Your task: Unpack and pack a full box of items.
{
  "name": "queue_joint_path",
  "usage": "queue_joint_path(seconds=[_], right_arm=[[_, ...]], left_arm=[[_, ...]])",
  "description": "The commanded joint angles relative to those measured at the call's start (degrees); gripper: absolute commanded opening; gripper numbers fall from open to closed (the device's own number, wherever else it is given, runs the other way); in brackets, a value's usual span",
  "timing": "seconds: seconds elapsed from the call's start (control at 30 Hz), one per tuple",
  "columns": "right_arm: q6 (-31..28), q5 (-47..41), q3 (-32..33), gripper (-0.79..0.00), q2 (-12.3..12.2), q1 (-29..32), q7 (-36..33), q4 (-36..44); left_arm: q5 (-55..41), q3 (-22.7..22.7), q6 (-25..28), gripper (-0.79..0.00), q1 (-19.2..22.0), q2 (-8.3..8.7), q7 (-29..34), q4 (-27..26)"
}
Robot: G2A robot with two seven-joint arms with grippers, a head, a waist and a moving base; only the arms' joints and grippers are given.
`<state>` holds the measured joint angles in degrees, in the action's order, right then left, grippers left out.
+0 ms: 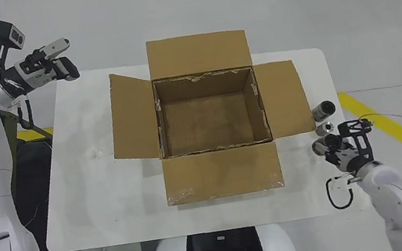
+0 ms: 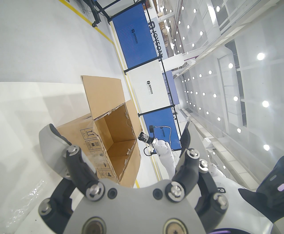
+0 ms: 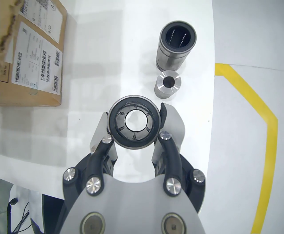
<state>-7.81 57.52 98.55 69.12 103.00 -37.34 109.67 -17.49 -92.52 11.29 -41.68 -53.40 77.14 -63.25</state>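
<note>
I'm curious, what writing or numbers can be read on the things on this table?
White labels on the cardboard box: barcodes and print, too small to read.
Handling symbols on the box's side: caption print too blurred to read.
The metal cylinders: none visible.

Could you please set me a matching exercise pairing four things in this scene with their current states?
1 cardboard box
2 left end effector
3 right end effector
4 small silver cylinder

A shut on a black-ringed bearing
B standing on the table beside a taller bearing
C open, holding nothing
D flaps folded out

Pairs: 1-D, 2-C, 3-A, 4-B
</note>
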Motion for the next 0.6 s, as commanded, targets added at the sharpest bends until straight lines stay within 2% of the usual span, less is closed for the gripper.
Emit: queue_joint_path(seconds=[0.0, 0.5, 0.53, 0.57], right_arm=[[0.02, -0.17, -0.18, -0.785, -0.03, -0.65, 0.19, -1.55], [1.06, -0.17, -1.29, -0.785, -0.28, -4.30, 0.91, -7.94], [0.94, -0.14, -1.38, -0.760, -0.30, -4.39, 0.89, -8.07], [0.96, -0.06, -1.45, -0.696, -0.32, -4.46, 0.91, -8.21]], left_arm=[[0.00, 0.00, 0.00, 0.000, 0.00, 0.00, 0.00, 0.00], [0.00, 0.00, 0.00, 0.000, 0.00, 0.00, 0.00, 0.00], [0.00, 0.00, 0.00, 0.000, 0.00, 0.00, 0.00, 0.00], [0.00, 0.00, 0.00, 0.000, 0.00, 0.00, 0.00, 0.00]])
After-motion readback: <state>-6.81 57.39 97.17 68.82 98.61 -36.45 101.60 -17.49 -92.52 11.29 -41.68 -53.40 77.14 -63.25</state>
